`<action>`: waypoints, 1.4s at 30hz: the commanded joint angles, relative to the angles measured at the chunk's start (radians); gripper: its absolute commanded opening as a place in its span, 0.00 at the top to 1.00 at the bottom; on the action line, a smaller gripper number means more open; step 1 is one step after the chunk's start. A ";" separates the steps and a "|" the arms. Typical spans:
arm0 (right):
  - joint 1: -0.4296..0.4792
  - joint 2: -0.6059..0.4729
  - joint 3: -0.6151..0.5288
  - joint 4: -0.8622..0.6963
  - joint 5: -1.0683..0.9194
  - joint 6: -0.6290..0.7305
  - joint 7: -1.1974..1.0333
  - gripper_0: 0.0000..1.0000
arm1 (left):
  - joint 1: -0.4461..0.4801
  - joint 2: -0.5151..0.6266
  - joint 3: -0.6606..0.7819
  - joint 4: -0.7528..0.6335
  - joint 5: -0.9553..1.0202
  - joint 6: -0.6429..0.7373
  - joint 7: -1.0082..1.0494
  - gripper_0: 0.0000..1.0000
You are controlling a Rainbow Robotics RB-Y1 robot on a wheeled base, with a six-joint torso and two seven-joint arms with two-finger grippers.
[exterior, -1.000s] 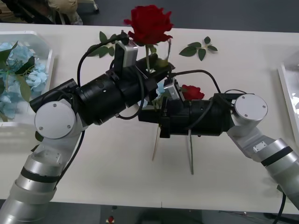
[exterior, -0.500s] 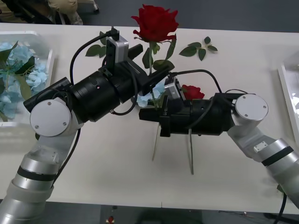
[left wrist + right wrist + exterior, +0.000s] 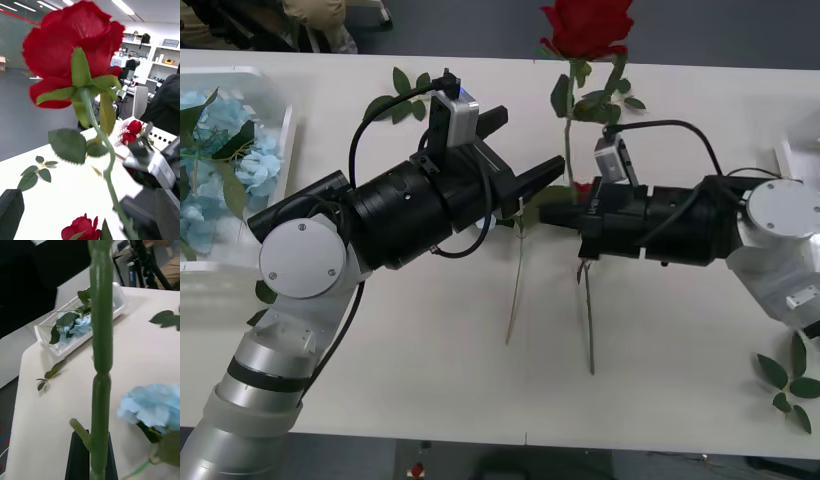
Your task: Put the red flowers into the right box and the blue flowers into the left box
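Since a moment ago your right gripper (image 3: 572,212), clenched on the rose (image 3: 585,25), pulled rightward from the released left gripper (image 3: 530,160); its long stem may sway and slip.

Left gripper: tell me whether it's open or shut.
Open. In the front view the left gripper has its black fingers spread apart; the rose sits in the right gripper.

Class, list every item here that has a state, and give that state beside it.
Held rose: upright, stem clamped by right gripper, jaws shut.
Left gripper: jaws open, empty.
Left box: holds blue flowers.
Right box: holds red roses.
Loose blue flower: lying on the table.
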State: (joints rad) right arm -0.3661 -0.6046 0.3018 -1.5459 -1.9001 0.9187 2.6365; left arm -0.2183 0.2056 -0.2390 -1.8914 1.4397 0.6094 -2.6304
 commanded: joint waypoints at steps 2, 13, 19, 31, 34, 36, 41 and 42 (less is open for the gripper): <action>0.038 -0.066 -0.090 -0.016 0.018 0.011 -0.113 1.00 | -0.026 0.001 -0.005 -0.031 0.008 0.007 -0.030 0.00; 0.108 -0.110 -0.420 -0.008 0.302 0.209 -0.424 1.00 | -0.026 0.001 -0.005 -0.031 0.008 0.007 -0.030 0.00; 0.108 -0.121 -0.587 -0.008 0.515 0.358 -0.564 1.00 | -0.041 0.008 0.003 -0.017 0.008 0.001 -0.030 0.00; 0.108 -0.265 -0.662 -0.006 0.851 0.393 -0.826 1.00 | -0.095 0.124 0.024 -0.015 0.122 0.007 0.035 0.00; 0.108 -0.296 -0.661 0.003 0.923 0.393 -0.879 1.00 | -0.104 0.166 0.024 -0.015 0.130 0.018 0.112 0.00; 0.108 -0.316 -0.662 0.020 0.975 0.393 -0.906 1.00 | -0.110 0.196 0.024 -0.015 0.128 0.036 0.176 0.00; 0.108 -0.353 -0.662 0.090 1.098 0.339 -0.909 1.00 | -0.112 0.235 0.024 -0.015 0.111 0.067 0.334 0.00; 0.108 -0.357 -0.661 0.115 1.119 0.316 -0.905 1.00 | -0.116 0.241 0.026 -0.015 0.096 0.079 0.372 0.00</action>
State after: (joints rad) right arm -0.2443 -0.9224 -0.3430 -1.4656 -0.8147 1.2691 1.7634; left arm -0.2978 0.4310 -0.2373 -1.8902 1.5593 0.6695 -2.3435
